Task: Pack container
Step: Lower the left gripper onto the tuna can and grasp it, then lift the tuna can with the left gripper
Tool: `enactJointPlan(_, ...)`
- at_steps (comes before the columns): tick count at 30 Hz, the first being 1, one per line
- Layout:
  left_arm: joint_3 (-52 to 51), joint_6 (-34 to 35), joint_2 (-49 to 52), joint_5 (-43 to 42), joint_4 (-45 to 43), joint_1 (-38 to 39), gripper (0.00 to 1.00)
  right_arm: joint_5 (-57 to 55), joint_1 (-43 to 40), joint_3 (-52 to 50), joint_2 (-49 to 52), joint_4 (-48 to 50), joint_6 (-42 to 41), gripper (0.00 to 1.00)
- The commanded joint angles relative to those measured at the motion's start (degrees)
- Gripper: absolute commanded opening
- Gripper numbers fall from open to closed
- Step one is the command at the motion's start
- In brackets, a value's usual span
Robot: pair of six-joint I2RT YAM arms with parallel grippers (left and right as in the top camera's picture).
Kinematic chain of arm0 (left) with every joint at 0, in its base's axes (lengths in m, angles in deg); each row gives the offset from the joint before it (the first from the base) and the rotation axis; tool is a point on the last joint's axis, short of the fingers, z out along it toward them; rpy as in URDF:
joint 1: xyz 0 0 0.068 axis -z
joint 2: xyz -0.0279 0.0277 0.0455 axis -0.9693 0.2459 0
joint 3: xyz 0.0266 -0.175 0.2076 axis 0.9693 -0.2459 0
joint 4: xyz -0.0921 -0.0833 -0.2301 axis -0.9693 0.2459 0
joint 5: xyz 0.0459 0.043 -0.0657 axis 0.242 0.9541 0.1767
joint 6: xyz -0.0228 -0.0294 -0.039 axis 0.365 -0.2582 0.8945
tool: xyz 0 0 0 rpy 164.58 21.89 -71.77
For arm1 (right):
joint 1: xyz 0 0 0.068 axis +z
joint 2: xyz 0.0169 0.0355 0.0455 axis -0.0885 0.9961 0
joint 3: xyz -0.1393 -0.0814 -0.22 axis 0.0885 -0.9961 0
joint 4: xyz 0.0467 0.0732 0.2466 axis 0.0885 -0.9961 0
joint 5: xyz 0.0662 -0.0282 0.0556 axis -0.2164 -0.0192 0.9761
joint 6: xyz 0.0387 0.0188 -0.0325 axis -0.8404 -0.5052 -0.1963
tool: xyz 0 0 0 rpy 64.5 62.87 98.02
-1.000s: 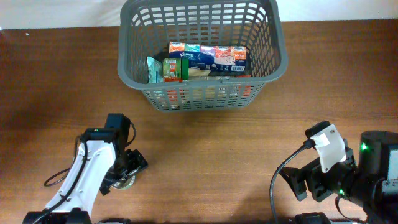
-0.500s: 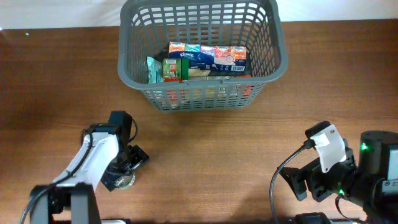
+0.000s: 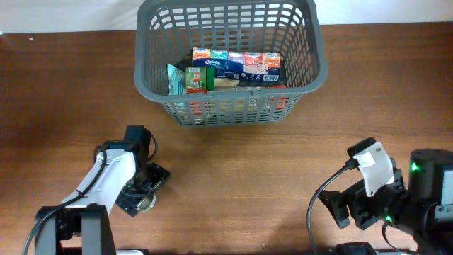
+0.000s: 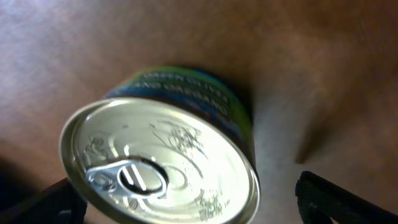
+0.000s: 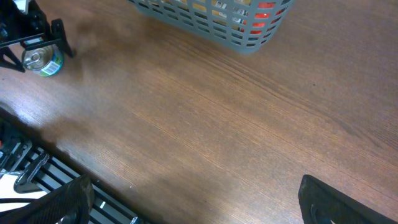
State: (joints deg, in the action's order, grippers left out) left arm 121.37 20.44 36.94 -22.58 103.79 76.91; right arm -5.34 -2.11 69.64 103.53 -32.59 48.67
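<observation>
The container (image 3: pixel 230 106), a dark grey lattice basket, stands at the back centre and holds several packets and boxes. It also shows in the right wrist view (image 5: pixel 211 25). A small tin can (image 4: pixel 161 168) with a silver pull-tab lid and a green and blue label stands upright on the table at the front left (image 3: pixel 144 204). My left gripper (image 3: pixel 141 195) is open, with one finger on each side of the can (image 4: pixel 193 208) and a gap on the right side. My right gripper (image 5: pixel 199 205) is open and empty at the front right (image 3: pixel 347 209).
The brown wooden table (image 3: pixel 241 177) runs between the basket and both arms. The right wrist view shows the can (image 5: pixel 42 60) with the left gripper (image 5: pixel 31 34) over it, and the table's front edge with a metal rail (image 5: pixel 37 168).
My left arm has swung and settled lower around the can. The can has slid slightly back and to the right; the basket and the right arm have not moved.
</observation>
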Motion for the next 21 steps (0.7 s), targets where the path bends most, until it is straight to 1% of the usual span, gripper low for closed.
enactJointPlan(1,-0.44,2.29,0.37,-0.74,-2.54,-0.20,0.99,0.50,-0.42,-0.17,-0.07,0.00,-0.07,0.99)
enactJointPlan(9,-0.44,2.29,0.37,-0.70,-7.37,-0.20,0.99,0.50,-0.42,-0.17,-0.07,0.00,-0.07,0.99)
enactJointPlan(11,-0.44,2.27,0.37,-1.99,-9.09,-0.20,0.99,0.52,-0.42,-0.17,-0.07,0.00,-0.07,0.99)
enactJointPlan(16,-0.44,1.97,0.37,-5.07,-6.95,-0.20,0.99,0.52,-0.42,-0.17,-0.07,0.00,-0.07,0.99)
enactJointPlan(18,-0.44,0.52,0.37,-6.27,-6.58,-0.20,1.00,0.50,-0.42,-0.17,-0.07,0.00,-0.07,0.99)
enactJointPlan(21,-0.44,0.26,0.37,-6.43,-6.58,-0.17,1.00,0.50,-0.42,-0.17,-0.07,0.00,-0.07,0.99)
